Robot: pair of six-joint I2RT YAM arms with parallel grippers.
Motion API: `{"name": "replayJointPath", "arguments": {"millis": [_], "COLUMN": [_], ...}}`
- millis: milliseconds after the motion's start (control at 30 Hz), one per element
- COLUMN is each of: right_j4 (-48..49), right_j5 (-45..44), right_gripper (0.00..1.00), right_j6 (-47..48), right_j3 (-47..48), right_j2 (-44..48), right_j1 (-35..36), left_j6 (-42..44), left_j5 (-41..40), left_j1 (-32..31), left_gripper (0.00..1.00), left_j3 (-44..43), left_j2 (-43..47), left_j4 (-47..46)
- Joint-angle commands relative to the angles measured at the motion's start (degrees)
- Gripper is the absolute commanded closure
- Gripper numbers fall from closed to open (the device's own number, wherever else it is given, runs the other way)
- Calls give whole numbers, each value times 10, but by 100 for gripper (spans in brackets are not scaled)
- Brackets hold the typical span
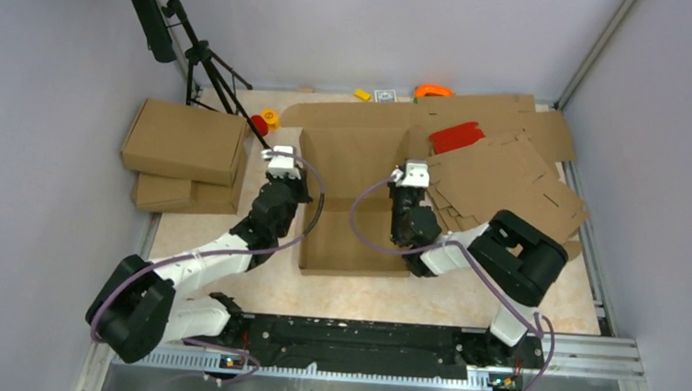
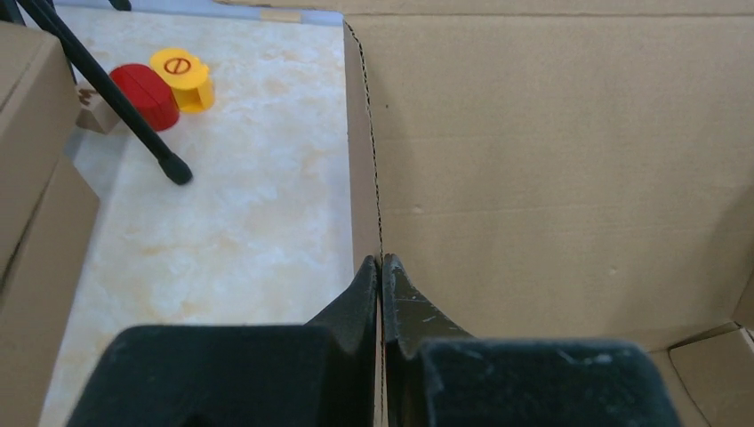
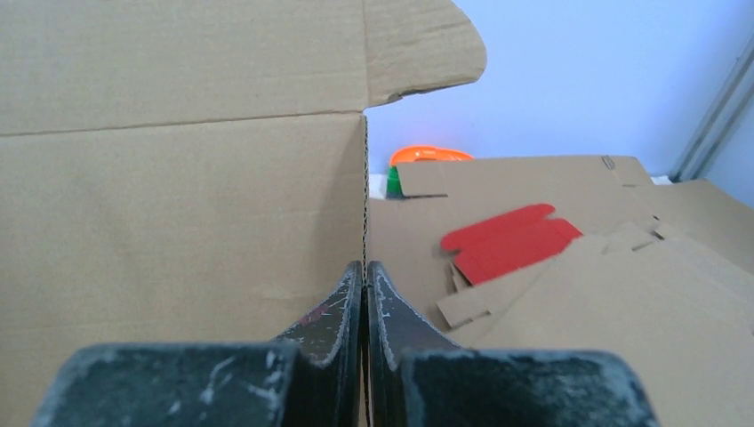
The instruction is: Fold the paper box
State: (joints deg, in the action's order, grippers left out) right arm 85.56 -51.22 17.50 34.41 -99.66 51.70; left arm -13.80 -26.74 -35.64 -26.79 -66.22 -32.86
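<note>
Cardboard sheets (image 1: 509,184) beside paper box (image 1: 353,173), tripod (image 1: 206,59) behind

- From the top camera, high behind the near end of the paper box (image 1: 351,205), I look down on the whole bench (image 1: 363,298).
- My left wrist camera hugs the box's left wall, looking past its fingers (image 2: 360,298) toward the far end.
- My right wrist camera mirrors this at the right wall; all three views share the box.

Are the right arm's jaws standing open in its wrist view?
No, on the right gripper the jaws pinch the upright wall edge of the paper box.
</note>
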Motion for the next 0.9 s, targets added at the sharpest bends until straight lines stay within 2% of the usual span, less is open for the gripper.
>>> {"name": "replayJointPath", "arguments": {"millis": [0, 133, 167, 200, 300, 367, 467, 567, 700, 733, 833, 867], "right_j4": [68, -47, -76, -97, -122, -150, -253, -414, -518, -547, -622, -643], "right_j5": [46, 110, 122, 130, 147, 155, 187, 224, 232, 229, 225, 223], "right_gripper": [100, 100, 97, 88, 72, 68, 61, 51, 50, 52, 67, 75], "right_j6": [-5, -86, -100, -103, -102, -120, -166, -242, -275, -290, -324, -338], "right_j3": [87, 135, 149, 163, 164, 153, 136, 141, 120, 117, 116, 113], "right_j2": [-36, -47, -49, -52, -42, -20, 31, 99, 165, 180, 211, 219], "right_j1": [-15, -53, -61, -66, -68, -70, -79, -100, -104, -104, -104, -104], "left_j6": [14, 59, 63, 62, 70, 71, 85, 98, 116, 117, 131, 133], "left_j5": [98, 113, 112, 122, 177, 191, 186, 180, 211, 215, 210, 204], "left_j1": [38, 66, 71, 77, 86, 86, 86, 86, 83, 83, 73, 70], "left_gripper": [100, 100, 100, 100, 100, 100, 100, 100, 100, 100, 100, 100], "left_j3": [-53, -74, -75, -74, -63, -53, -39, -20, 23, 31, 53, 60], "left_j2": [-38, -90, -103, -117, -147, -161, -161, -150, -140, -141, -142, -142], "left_j4": [-96, -153, -183, -207, -289, -325, -334, -346, -400, -413, -434, -440]}}
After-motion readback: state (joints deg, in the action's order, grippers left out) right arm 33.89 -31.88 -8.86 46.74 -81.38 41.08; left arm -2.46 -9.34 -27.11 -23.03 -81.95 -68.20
